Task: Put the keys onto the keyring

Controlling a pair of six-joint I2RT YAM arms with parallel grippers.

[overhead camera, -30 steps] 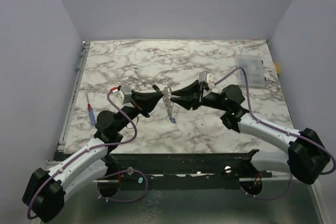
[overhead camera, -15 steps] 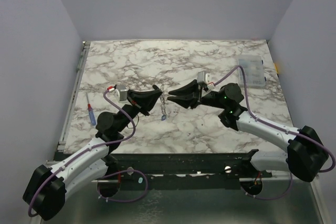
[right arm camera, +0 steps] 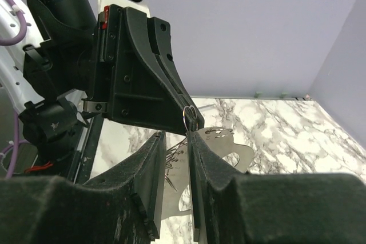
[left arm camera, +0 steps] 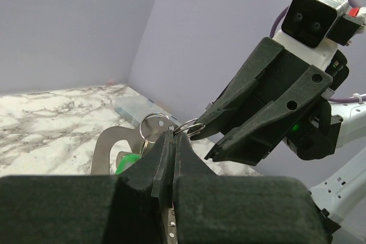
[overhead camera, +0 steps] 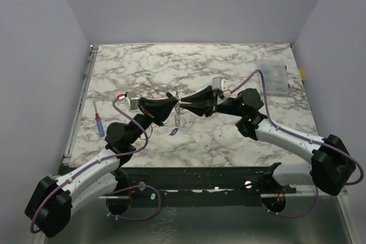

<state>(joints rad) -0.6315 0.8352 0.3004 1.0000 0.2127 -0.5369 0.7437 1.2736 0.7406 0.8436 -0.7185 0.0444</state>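
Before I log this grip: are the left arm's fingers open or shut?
Shut: in the left wrist view the left fingers press together, pinching the keyring.

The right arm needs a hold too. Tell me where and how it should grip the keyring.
Best grip the bare arc of the keyring poking past the left gripper's shut fingertips. Bring the right gripper in from the right, level and head-on: only that arc looks free, and the chain with keys hangs below.

Shiny metal keyring (overhead camera: pixel 179 115), green key (left arm camera: pixel 127 163) — plastic head, left gripper (left arm camera: pixel 173 139) — matt grainy black plastic, smooth marble-patterned table (overhead camera: pixel 229 61)
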